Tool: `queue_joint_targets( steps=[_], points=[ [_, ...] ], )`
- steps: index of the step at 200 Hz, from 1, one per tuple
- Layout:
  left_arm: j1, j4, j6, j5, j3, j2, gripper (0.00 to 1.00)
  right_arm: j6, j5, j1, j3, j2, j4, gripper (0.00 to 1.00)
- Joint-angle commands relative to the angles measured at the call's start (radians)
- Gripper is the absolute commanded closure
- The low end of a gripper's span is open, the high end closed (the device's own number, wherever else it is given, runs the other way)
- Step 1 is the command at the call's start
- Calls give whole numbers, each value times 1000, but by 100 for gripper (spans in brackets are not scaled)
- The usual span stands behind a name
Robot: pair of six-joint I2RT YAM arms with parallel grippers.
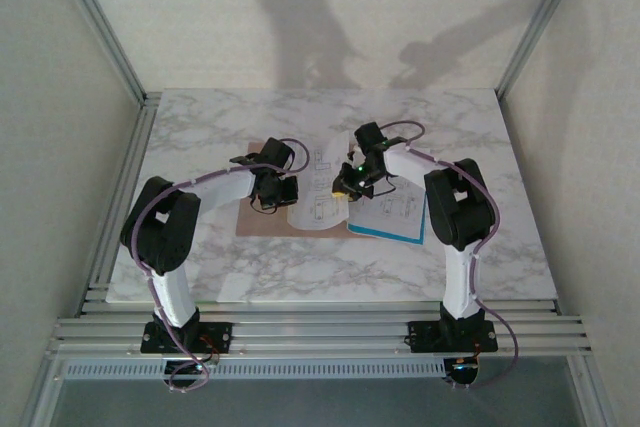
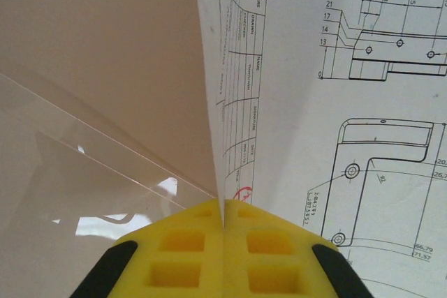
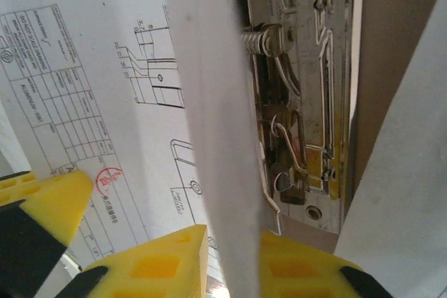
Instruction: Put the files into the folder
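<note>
Bare table (image 1: pixel 190 267) is lying open along the left edge, close to the left arm. The folder (image 1: pixel 258 224) is lying flat left of centre, with its near edge showing. The left end effector (image 2: pixel 223 211) is pinching shut on the edge of the files (image 2: pixel 335 102), beside a clear sleeve (image 2: pixel 70 172). The right end effector (image 3: pixel 234 246) is gripping narrowly on a lifted sheet edge, next to the metal clip (image 3: pixel 300 102). A blue strip (image 1: pixel 395 237) is bordering the rightmost sheet, and open table is stretching beyond it.
</note>
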Motion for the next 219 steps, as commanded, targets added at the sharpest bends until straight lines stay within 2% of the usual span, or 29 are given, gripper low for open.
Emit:
queue_joint_targets(
  steps=[1,22,30,44,52,62,75,101,143,219],
  points=[
    [8,2,-3,1,-2,3,100,-44,54,13,23,5,-55,93],
    [8,0,-9,-12,0,-9,100,-80,110,12,31,-21,-81,100],
    [8,0,-12,-20,-2,-15,90,-100,145,12,40,-28,-100,100],
    [15,0,-24,-35,-8,-34,62,-134,202,13,49,-45,-124,100],
    [23,1,-34,-42,-16,-49,52,-153,229,13,50,-58,-127,100],
    [39,4,-48,-51,-30,-72,46,-174,259,12,47,-81,-125,100],
    [68,7,-76,-59,-60,-110,45,-205,296,12,38,-113,-115,100],
    [155,-18,-142,-69,-131,-183,50,-259,384,12,20,-179,-85,100],
    [268,-75,-204,-60,-249,-291,73,-347,405,12,-48,-277,48,100],
    [318,-63,-260,-28,-406,-370,98,-493,244,17,-145,-325,317,100]
  ],
)
